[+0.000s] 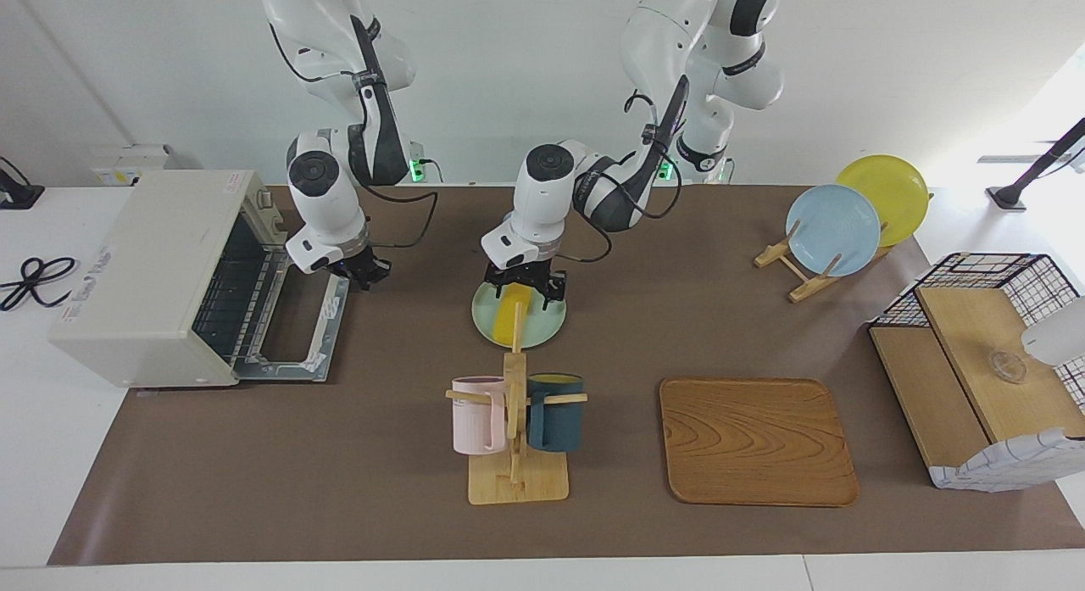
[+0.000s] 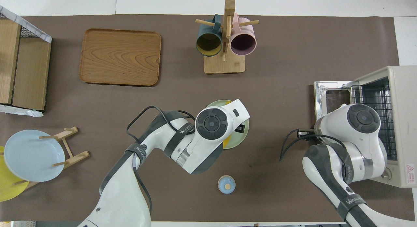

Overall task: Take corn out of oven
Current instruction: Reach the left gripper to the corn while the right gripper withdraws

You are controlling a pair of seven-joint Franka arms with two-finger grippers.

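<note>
The yellow corn (image 1: 512, 318) lies on a pale green plate (image 1: 542, 330) in the middle of the table; only a sliver of the corn (image 2: 226, 143) shows under the arm in the overhead view. My left gripper (image 1: 525, 292) is low over the end of the corn nearer to the robots, fingers spread wide on either side of it. The off-white oven (image 1: 140, 277) stands at the right arm's end, its glass door (image 1: 292, 330) dropped open and its rack bare. My right gripper (image 1: 366, 273) hangs beside the door's edge nearer to the robots.
A wooden mug rack (image 1: 515, 476) with a pink and a dark blue mug stands farther from the robots than the plate. Beside it lies a wooden tray (image 1: 754, 443). A plate stand (image 1: 835, 231) and a wire basket (image 1: 983, 354) are at the left arm's end. A small blue knob (image 2: 226, 184) lies near the robots.
</note>
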